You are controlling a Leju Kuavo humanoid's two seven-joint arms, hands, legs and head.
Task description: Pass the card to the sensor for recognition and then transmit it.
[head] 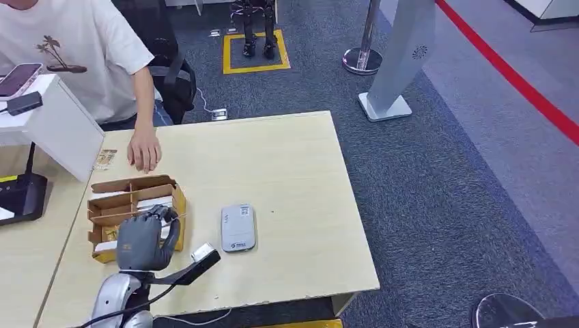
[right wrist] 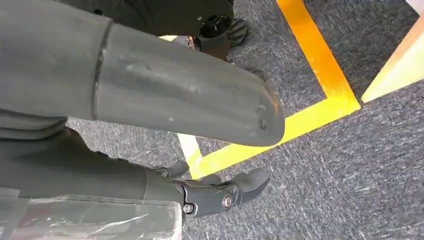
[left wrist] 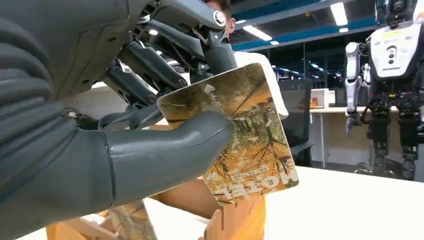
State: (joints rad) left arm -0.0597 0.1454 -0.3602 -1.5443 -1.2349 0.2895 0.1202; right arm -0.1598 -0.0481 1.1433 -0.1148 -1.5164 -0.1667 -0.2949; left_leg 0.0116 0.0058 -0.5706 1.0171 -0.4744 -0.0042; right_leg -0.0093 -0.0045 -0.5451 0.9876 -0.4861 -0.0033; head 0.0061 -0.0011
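My left hand (head: 143, 236) hovers over the near end of a cardboard card box (head: 116, 205) on the table. In the left wrist view it pinches a hotel card (left wrist: 245, 135) with a forest print between thumb (left wrist: 165, 155) and fingers, lifted just above the box (left wrist: 230, 220). The grey sensor (head: 237, 227) lies flat on the table to the right of the box, apart from the hand. My right hand (right wrist: 165, 100) hangs over the carpet with its fingers apart and nothing in it.
A person sits at the far left of the table (head: 293, 171), one hand (head: 144, 149) resting on it behind the box. A white stand (head: 58, 126) and a black device (head: 20, 195) occupy the left side. Yellow floor tape (right wrist: 310, 65) marks the carpet.
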